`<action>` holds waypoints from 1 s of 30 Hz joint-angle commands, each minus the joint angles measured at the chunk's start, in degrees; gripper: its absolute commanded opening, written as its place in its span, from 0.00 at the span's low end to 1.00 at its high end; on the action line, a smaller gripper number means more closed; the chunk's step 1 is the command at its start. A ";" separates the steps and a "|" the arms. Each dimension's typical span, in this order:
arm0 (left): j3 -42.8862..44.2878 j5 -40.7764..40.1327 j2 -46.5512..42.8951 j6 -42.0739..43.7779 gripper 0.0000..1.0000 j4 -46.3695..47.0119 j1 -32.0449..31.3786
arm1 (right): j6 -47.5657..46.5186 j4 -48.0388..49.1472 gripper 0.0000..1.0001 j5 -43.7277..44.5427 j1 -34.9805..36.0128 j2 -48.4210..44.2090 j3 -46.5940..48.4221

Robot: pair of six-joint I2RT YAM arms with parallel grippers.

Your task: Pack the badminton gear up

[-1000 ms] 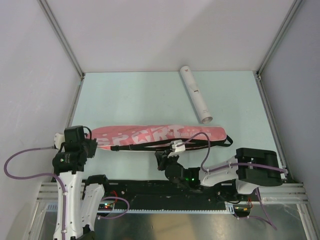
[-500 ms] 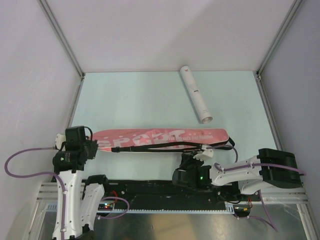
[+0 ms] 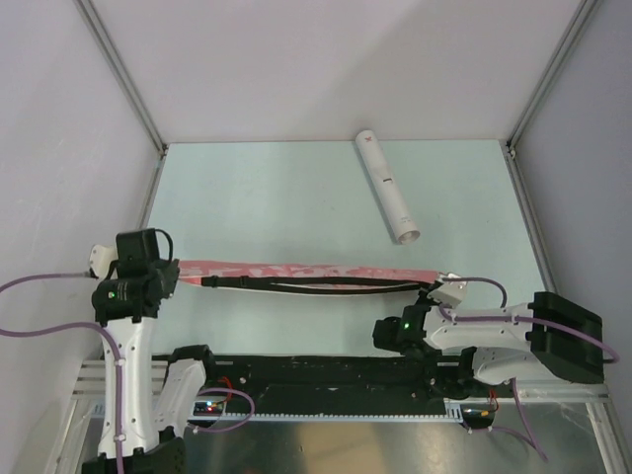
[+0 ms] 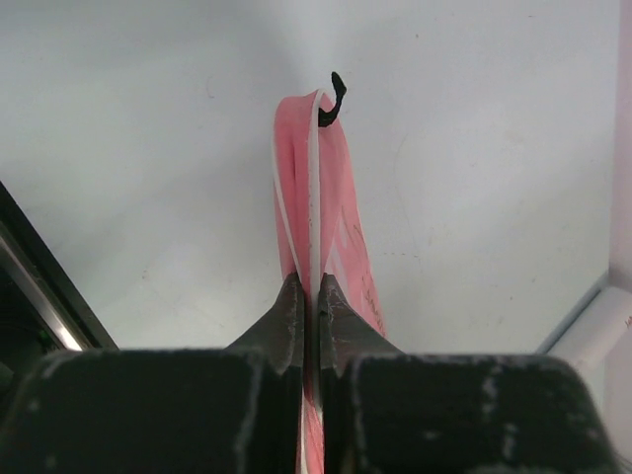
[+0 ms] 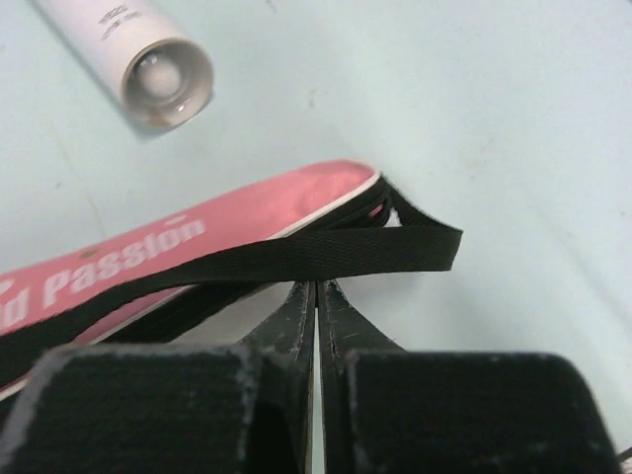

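The bag (image 3: 316, 274) is the biggest thing here. It stands on its long edge on the near side of the tube (image 3: 387, 188) and runs leftward from a spot just short of the tube's open end. It looks like soft fabric over something flat and stiff, so it is probably light, floppy at the seams and quick to fall flat if let go. The piped edge or the ends seem the best places to hold it, since the slick printed face would likely slide. No rackets are in view, and I cannot tell whether they are inside.

The tube lies loose, well clear of both arms, with its open mouth towards the bag. It looks like rigid card, light and ready to roll, so a grip across the middle of its body would suit it.

The strap (image 3: 326, 284) is limp webbing that sags along the side of the bag away from the tube, and it could snag.

The left gripper (image 3: 176, 277), at the bag end farthest from the tube, is clenched on the bag's white-piped edge. The right gripper (image 3: 434, 289), at the end nearest the tube, is clamped tight with its tips just under the strap loop. Whether it pinches anything I cannot tell.

The top view shows only a thin pink strip. The left wrist view shows the fabric caught between the fingers and a small black hook (image 4: 331, 99) at the far tip. The right wrist view shows the tube's mouth — and the lettering on the bag.
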 commanded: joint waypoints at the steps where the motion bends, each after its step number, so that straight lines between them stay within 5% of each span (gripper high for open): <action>1: 3.74 -9.79 1.23 2.66 0.00 2.95 2.09 | 27.25 -20.26 0.00 6.14 -4.41 -3.24 0.12; 19: 16.53 -7.99 16.65 11.52 0.00 4.19 13.88 | 2.89 -10.50 0.00 5.48 -17.58 -16.10 1.00; 30: 11.33 5.60 22.49 21.23 0.00 23.96 14.04 | -35.60 14.48 0.00 -1.38 -20.60 -27.12 -0.62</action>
